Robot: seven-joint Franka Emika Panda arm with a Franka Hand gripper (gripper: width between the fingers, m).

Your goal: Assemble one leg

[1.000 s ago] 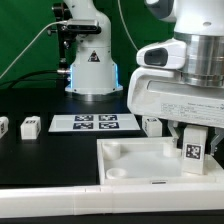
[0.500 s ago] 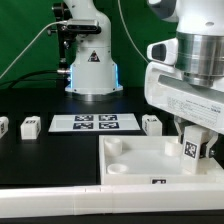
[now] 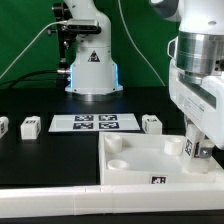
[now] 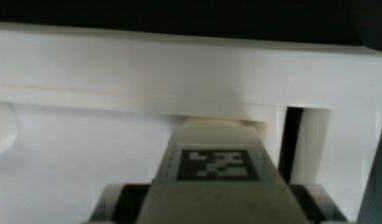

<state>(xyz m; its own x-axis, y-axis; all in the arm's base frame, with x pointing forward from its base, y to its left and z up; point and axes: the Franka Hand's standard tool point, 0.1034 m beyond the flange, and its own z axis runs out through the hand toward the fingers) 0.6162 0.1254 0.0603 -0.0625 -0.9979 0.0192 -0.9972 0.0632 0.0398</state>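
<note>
My gripper [image 3: 196, 150] is shut on a leg [image 3: 190, 147], a small white post with a black-and-white tag. It holds the leg upright, low over the right end of the large white panel [image 3: 140, 158], whose round corner sockets show at its left end. In the wrist view the leg [image 4: 214, 160] fills the space between the dark fingers [image 4: 127, 204], its tag facing the camera, with the panel's wall [image 4: 152, 70] behind it. Whether the leg's lower end touches the panel is hidden.
Three loose legs lie on the black table: two at the exterior view's left [image 3: 30, 126] [image 3: 2, 126] and one beside the panel's far edge [image 3: 152, 123]. The marker board [image 3: 95, 122] lies in the middle. A second robot base [image 3: 92, 70] stands behind.
My gripper has turned with the leg, staying over the panel's right end.
</note>
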